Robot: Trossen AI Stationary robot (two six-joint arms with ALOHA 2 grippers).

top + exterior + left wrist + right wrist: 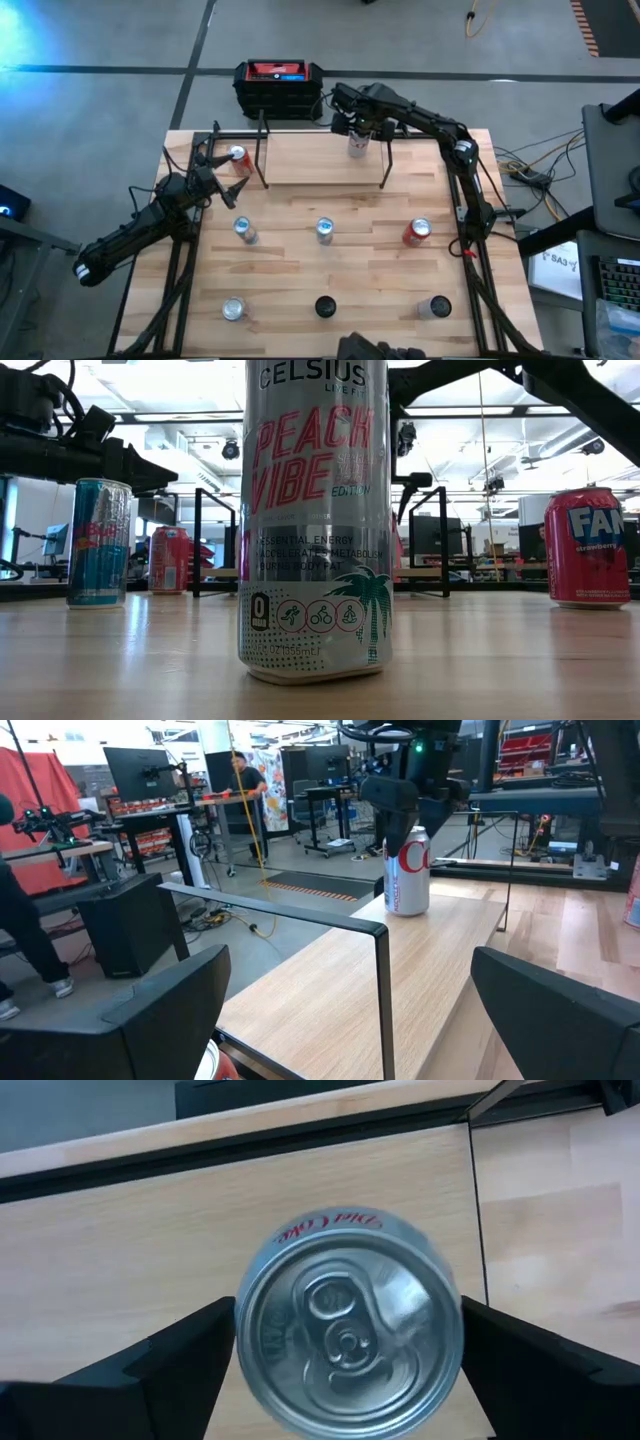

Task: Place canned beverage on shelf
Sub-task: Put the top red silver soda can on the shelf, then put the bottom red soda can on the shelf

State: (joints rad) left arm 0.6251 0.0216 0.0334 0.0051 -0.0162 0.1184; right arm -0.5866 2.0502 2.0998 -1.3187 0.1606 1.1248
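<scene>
High view: a Diet Coke can (358, 146) stands upright, long axis vertical, on the shelf (320, 160) near its right back corner, bare plank to its left. Right gripper (357, 128) sits above it, fingers spread on either side. Left gripper (222, 165) is by a red can (238, 156) off the shelf's left end, jaws spread.

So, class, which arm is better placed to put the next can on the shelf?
Left, probably. Its open pincer is at the red can just beside the shelf. The right pincer hangs over the Diet Coke can already standing on the shelf, away from the other cans.
</scene>
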